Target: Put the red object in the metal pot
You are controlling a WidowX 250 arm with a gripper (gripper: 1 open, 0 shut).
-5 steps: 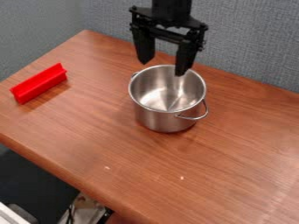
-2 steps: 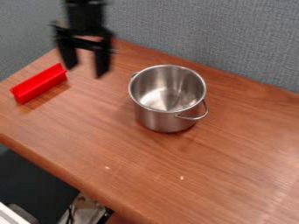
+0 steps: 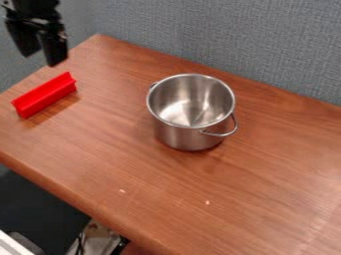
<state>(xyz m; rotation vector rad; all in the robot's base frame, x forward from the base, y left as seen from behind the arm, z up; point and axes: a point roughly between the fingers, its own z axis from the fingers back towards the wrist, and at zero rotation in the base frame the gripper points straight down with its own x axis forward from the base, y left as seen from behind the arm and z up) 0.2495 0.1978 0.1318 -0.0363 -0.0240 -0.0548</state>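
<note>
End effector (image 3: 38, 42): I've swung it from over metal pot (image 3: 190, 112) to frame's 10 o'clock, above red object (image 3: 44, 95). Jaws spread wide, apparently empty; top cropped. Red object on tabletop (image 3: 160, 189), at pot's 9 o'clock, well apart. Descent and grasp pending.

Bare wood lay open across most of the surface (image 3: 160, 189), front and right alike. Only two things stood on it: the metal pot (image 3: 193, 113) near the middle and the red object (image 3: 44, 96) by the left edge, well apart, with a clear lane between them. The gripper (image 3: 38, 45) hung with jaws spread above the far-left corner, beyond the red object, nothing around it.
</note>
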